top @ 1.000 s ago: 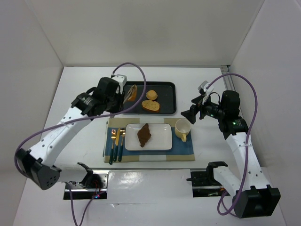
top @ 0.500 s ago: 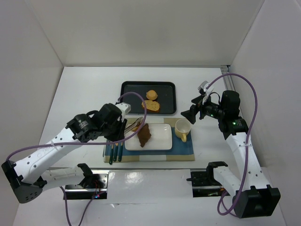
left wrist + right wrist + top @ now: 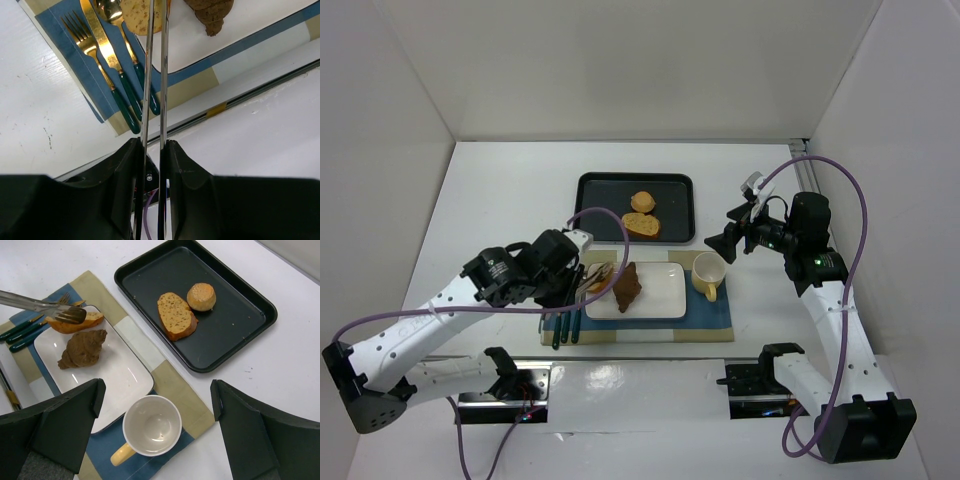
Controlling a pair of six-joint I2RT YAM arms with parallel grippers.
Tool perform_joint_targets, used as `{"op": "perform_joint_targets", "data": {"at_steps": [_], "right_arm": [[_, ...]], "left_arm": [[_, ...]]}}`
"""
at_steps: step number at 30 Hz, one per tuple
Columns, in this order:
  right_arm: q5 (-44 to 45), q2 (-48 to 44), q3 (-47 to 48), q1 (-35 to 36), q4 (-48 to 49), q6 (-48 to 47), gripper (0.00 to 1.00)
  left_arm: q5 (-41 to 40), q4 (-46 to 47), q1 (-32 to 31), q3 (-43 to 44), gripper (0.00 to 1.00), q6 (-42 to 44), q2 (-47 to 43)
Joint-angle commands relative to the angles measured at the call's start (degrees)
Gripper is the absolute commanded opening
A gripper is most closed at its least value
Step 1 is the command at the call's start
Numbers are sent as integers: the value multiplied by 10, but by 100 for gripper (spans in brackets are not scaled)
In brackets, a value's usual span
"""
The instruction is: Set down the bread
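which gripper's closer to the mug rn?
Right. The right gripper hangs open just beyond the mug, slightly to its right. The left gripper is on the far side of the plate from the mug, holding tongs.

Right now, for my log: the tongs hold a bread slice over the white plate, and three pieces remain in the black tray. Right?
No: two pieces remain in the black tray, a slice and a round bun, per the right wrist view. The rest holds.
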Motion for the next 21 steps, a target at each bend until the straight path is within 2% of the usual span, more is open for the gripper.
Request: {"op": "perform_joint_targets", "data": {"at_steps": [1,3,8,13,21], "right_arm": [[-10,0,21,-2,-1,-7,100],[-10,0,21,-2,-1,-7,100],[-10,0,21,-2,-1,-7,100],[-10,0,21,-2,-1,-7,100],[-10,5,21,-2,-1,-7,100]], "left_arm": [[0,-1,-2,2,31,-8,-6],[0,-1,-2,2,42,-8,-6],[13,5,-2,7,55,-2,-19],[4,5,-2,29,57,-2,-30],[-124,-1,12,74,56,-26,-62]]}}
